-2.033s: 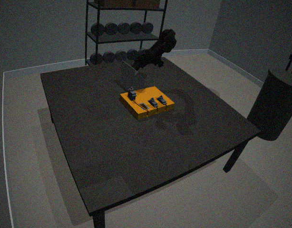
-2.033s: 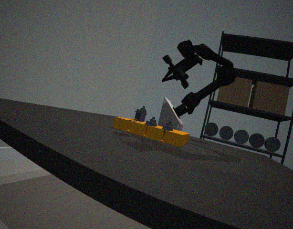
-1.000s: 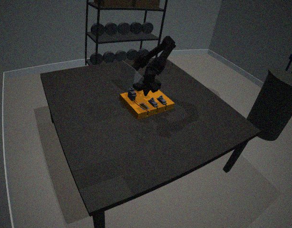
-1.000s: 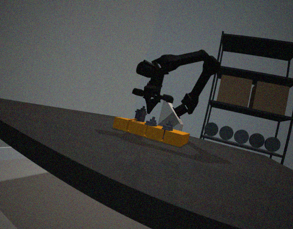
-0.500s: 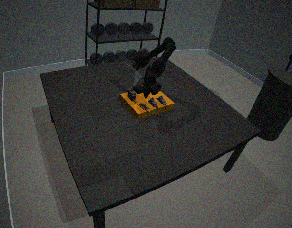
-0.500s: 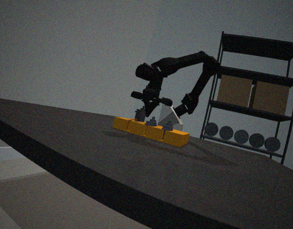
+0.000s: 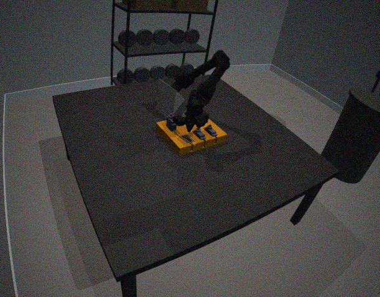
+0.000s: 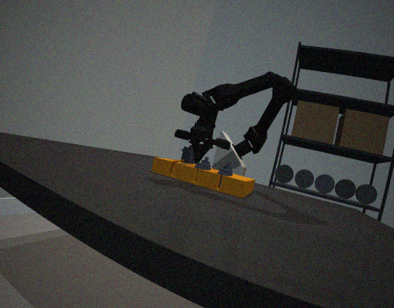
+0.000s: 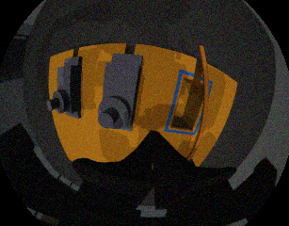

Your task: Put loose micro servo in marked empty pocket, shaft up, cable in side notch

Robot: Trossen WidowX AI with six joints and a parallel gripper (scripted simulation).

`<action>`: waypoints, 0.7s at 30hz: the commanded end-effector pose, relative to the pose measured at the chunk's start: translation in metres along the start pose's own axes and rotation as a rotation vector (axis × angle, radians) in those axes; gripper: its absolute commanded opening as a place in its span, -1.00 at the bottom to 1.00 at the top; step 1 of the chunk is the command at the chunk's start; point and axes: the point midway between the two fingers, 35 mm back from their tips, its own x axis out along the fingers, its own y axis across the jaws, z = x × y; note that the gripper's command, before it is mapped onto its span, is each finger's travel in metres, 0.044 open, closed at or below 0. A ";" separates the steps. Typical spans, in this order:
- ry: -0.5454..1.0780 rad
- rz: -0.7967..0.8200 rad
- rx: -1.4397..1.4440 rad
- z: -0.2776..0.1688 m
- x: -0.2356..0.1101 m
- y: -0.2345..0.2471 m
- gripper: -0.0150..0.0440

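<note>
Micro servo upright on deck (unpocketed), closed empty gripper beside.
</note>
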 end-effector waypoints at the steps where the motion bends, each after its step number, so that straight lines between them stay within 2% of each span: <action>1: 0.004 0.009 0.013 -0.002 0.004 -0.001 -0.49; 21: 0.003 0.003 0.013 0.000 0.003 -0.032 -0.49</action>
